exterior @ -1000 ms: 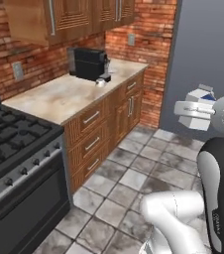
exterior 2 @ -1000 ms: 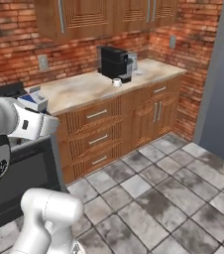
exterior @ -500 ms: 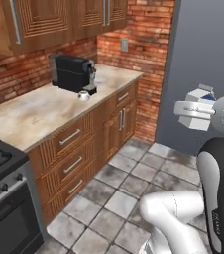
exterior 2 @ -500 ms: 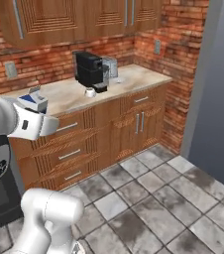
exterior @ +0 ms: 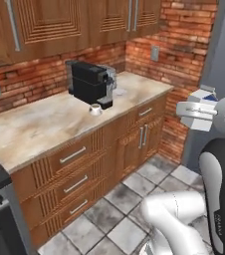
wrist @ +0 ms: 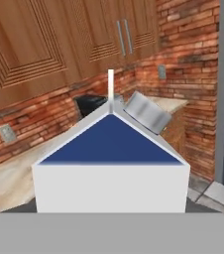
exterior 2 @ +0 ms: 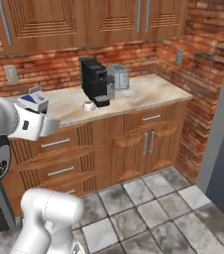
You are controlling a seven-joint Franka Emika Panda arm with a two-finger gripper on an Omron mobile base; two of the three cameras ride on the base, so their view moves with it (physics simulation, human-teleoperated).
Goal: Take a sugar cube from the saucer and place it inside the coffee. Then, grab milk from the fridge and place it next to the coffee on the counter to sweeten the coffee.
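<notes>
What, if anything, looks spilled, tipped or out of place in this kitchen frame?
Nothing stands out. The counter shows no spill; the coffee sits upright in front of the black coffee machine, with a metal toaster beside it. The milk is carried at the gripper, off the counter, as expected mid-transfer.

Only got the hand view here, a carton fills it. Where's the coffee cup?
Observer: The coffee sits on the counter, right in front of the black coffee machine.
Operator: Anything beside the machine?
Observer: A silver toaster stands on its far side, toward the brick corner.
Operator: Is the arm over the counter yet?
Observer: No. The gripper holds the milk out over the tiled floor, short of the counter's edge.
</notes>
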